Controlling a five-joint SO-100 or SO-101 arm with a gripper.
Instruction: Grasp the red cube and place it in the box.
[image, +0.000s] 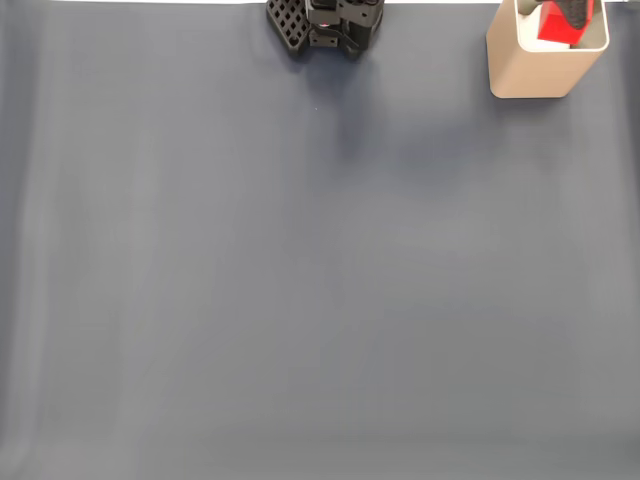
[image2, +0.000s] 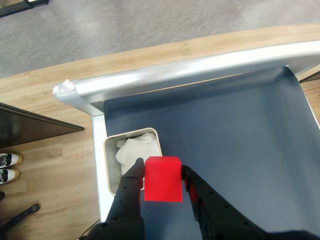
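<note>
In the wrist view my gripper (image2: 162, 167) is shut on the red cube (image2: 162, 180), its two black fingers pressing the cube's left and right faces. The beige box (image2: 106, 165) lies just below and to the left of the cube, with a pale crumpled lining (image2: 131, 152) inside it. In the fixed view the box (image: 530, 65) stands at the top right corner of the mat. There the red cube (image: 556, 28) shows at the box's opening, and the dark gripper (image: 568, 12) above it is cut off by the frame edge.
Another black gripper shows at the top centre of the dark blue-grey mat (image: 300, 260). A rounded metal table edge (image2: 200, 65) runs just beyond the box, with wooden floor (image2: 45, 165) past it.
</note>
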